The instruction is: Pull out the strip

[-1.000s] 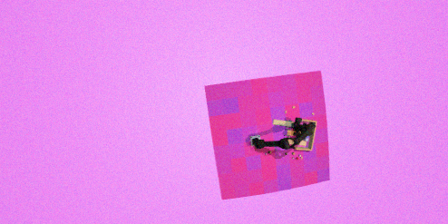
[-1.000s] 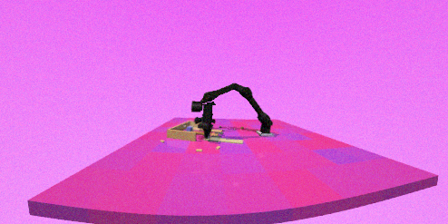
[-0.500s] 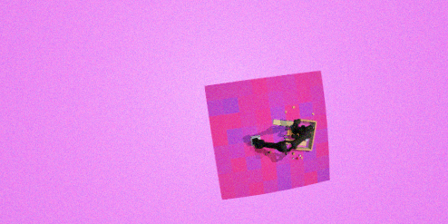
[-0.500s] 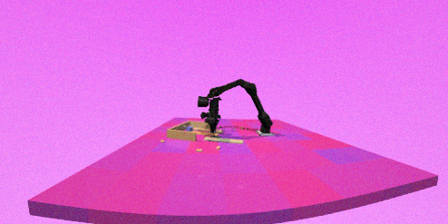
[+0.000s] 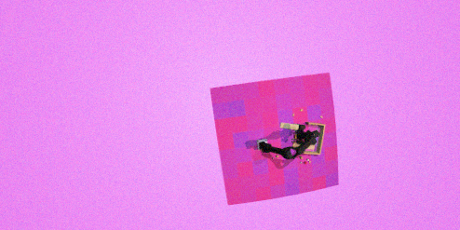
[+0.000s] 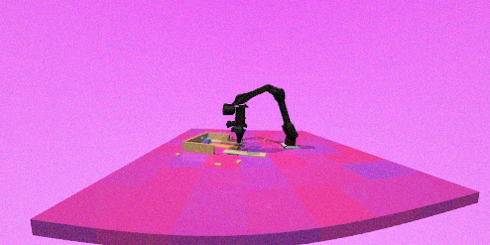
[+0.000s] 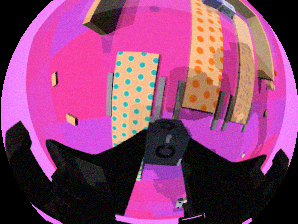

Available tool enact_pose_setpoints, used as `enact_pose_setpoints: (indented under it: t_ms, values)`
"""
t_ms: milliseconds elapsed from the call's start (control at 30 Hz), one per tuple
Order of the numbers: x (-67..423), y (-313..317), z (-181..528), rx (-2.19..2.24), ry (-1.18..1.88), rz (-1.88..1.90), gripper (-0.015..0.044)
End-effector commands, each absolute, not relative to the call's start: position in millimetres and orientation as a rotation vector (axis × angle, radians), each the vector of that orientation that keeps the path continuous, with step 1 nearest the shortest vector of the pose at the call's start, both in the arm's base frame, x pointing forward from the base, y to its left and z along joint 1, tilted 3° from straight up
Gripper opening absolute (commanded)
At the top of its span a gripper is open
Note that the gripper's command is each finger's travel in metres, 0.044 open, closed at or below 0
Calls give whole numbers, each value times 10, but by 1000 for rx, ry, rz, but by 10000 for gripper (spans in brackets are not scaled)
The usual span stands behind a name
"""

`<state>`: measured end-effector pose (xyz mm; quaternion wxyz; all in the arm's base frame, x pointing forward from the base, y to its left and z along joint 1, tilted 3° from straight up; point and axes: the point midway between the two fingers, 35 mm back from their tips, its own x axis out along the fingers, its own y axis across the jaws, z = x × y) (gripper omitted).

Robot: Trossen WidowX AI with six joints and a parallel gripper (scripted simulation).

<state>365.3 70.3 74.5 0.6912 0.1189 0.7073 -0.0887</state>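
Two dotted strips are showing in the wrist view: a cyan-dotted strip (image 7: 133, 96) on the left, an orange-dotted strip (image 7: 205, 56) on the right. The hand (image 7: 162, 144) is sitting beside the near end of the cyan-dotted strip. Farther right, the labelled cube (image 7: 214, 0) is resting at the far end of the orange-dotted strip, inside the wooden tray (image 6: 198, 146). The counter (image 6: 298, 192) is lying broad and open toward its near edge, with small scraps (image 6: 216, 164) sitting near the tray.
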Motion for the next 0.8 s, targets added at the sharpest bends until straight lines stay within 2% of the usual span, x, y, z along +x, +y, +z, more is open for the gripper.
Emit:
enact_pose_setpoints:
  t_ms: [0, 467, 767]
  values:
    - [3505, 666, 771, 260, 1576, -195, 0]
    - [3020, 571, 740, 259, 1579, -196, 0]
    - [3006, 557, 969, 259, 1579, -197, 0]
